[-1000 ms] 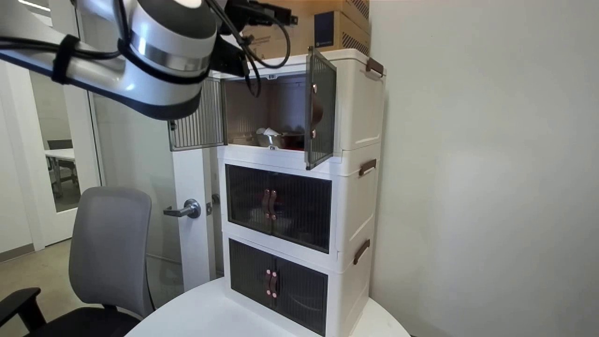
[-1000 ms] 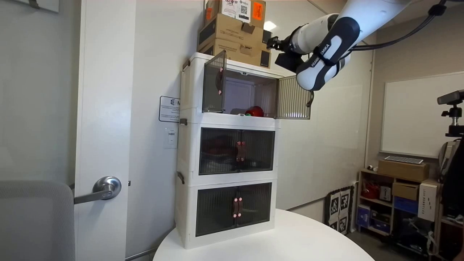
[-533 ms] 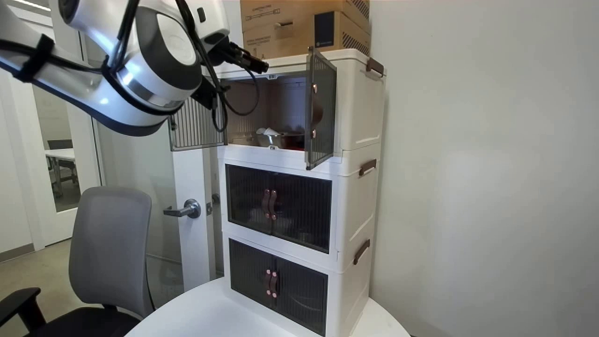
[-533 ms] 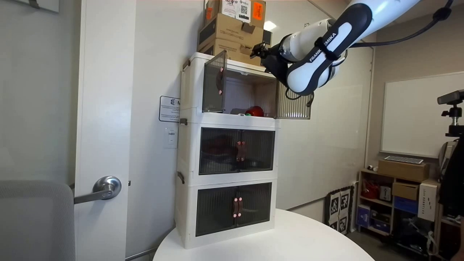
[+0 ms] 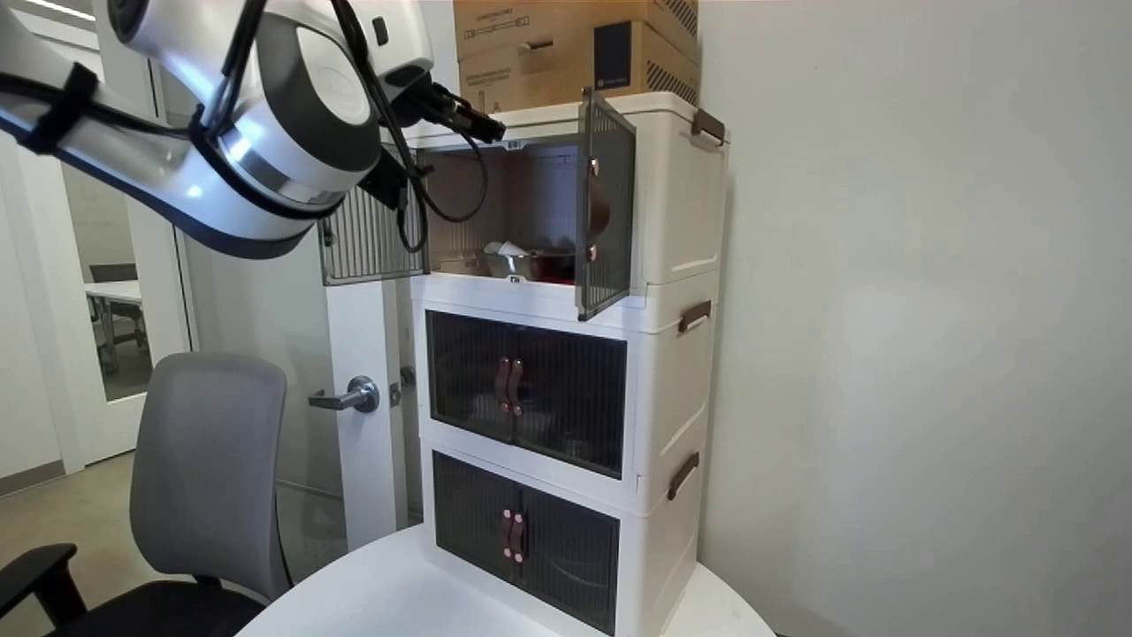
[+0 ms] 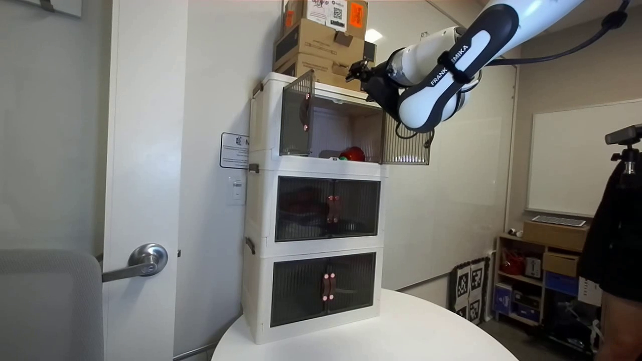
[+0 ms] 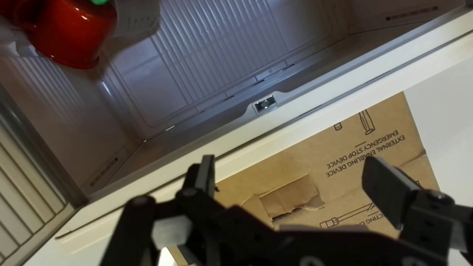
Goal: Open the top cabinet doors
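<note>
The top cabinet doors are dark smoked ribbed panels on the uppermost tier of the white cabinet (image 5: 681, 203). Both stand swung outward, showing the compartment inside. In an exterior view the right-hand door (image 5: 610, 212) juts forward and the left-hand door (image 5: 371, 230) is partly behind the arm. They also show as left-hand (image 6: 297, 118) and right-hand (image 6: 407, 143) panels in an exterior view. The wrist view shows part of a door (image 7: 26, 188) at left. My gripper (image 7: 292, 164) is open and empty. In both exterior views the gripper (image 5: 491, 128) (image 6: 353, 71) is at the cabinet's top front edge, apart from the door handles.
Cardboard boxes (image 5: 548, 62) stand on the cabinet. A red mug (image 7: 74, 33) and a metal bowl (image 5: 513, 264) sit in the top compartment. The two lower tiers' doors (image 5: 526, 389) (image 5: 526, 540) are shut. A chair (image 5: 208, 469) stands beside the table (image 5: 389, 593). A person (image 6: 619, 240) is at the right edge.
Over the last second my gripper has come down to the cabinet's top front edge; in the last half second it has barely moved. The doors have not moved. A person has come further into view.
</note>
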